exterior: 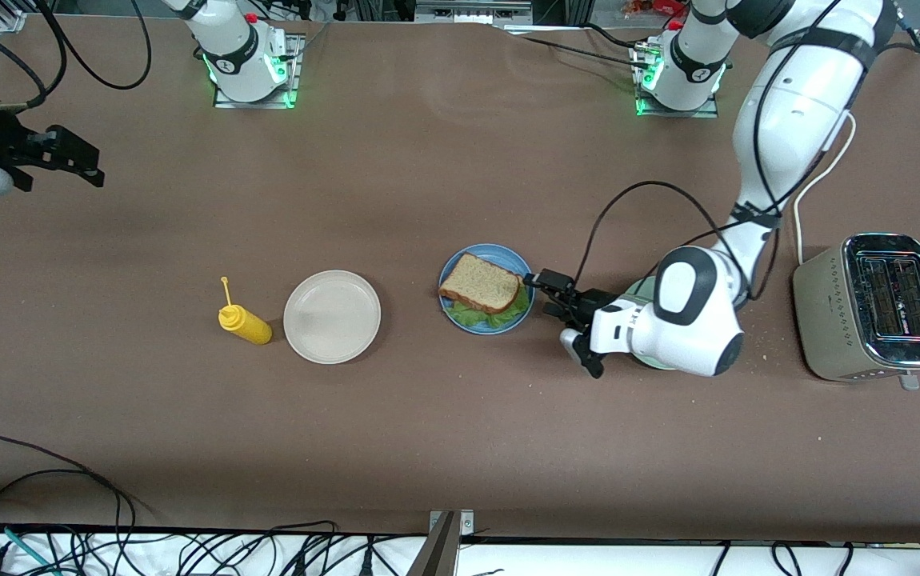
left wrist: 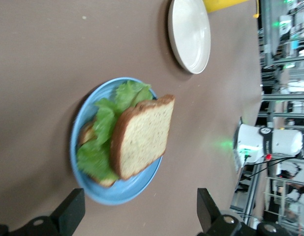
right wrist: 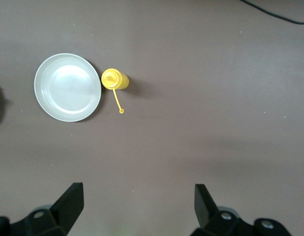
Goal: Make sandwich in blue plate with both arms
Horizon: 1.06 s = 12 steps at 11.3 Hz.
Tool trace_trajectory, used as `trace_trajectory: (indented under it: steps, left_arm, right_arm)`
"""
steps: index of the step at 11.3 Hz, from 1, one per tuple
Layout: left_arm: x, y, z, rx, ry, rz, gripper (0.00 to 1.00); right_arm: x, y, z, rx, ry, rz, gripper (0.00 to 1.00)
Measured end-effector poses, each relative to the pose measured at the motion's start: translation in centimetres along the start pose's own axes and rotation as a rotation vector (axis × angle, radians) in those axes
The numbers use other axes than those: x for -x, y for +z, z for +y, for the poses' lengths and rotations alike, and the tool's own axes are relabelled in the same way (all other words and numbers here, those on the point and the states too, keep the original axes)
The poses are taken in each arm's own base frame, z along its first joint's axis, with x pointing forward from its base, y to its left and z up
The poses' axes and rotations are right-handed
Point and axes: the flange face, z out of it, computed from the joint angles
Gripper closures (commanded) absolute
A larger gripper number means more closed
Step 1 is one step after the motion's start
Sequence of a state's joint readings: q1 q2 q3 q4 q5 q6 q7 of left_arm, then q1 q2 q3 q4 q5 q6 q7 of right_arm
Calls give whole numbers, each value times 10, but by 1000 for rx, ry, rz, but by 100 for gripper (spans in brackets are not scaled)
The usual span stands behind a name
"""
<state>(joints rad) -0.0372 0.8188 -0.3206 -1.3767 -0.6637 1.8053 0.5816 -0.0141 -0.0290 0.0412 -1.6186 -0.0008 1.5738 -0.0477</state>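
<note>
Left gripper (exterior: pixel 550 298) sat low, just beside blue plate (exterior: pixel 524 308), toward left arm's end of table; fingers (left wrist: pixel 68 212) spread wide, gripping nothing, clear of the bread. Just ahead of those fingers: sandwich (exterior: pixel 482 283) on blue plate, top slice w/ darker crust lying skewed over green lettuce (exterior: pixel 500 317), bottom slice peeking out at lettuce edge in left wrist view. Under left arm's wrist, pale green plate (exterior: pixel 642 290) mostly hidden.

Right gripper (exterior: pixel 68 156) waited high over table at right arm's end, well apart from sandwich; fingers (right wrist: pixel 71 202) wide apart, empty. Below it in right wrist view: beige plate (right wrist: pixel 67 87) w/ yellow squeeze bottle (right wrist: pixel 115 79) just beside, cap tethered. Beige plate lay between bottle & blue plate. Toaster (exterior: pixel 872 306) stood at left arm's end, near left arm's elbow.
</note>
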Motion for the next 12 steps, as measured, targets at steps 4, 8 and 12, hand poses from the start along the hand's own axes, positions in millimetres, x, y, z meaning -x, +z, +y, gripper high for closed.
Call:
trace_trajectory:
  steps: [4, 8, 12]
  left_arm:
    - [20, -89, 66, -298, -61, -100, 0]
    - [52, -166, 168, -680, -204, -89, 0]
    - [120, -237, 256, -855, -341, 86, 0]
  right_arm:
    - [-12, 19, 20, 2, 35, -30, 0]
    - [-25, 14, 23, 3, 39, -18, 0]
    - [-23, 10, 20, 0, 33, -31, 0]
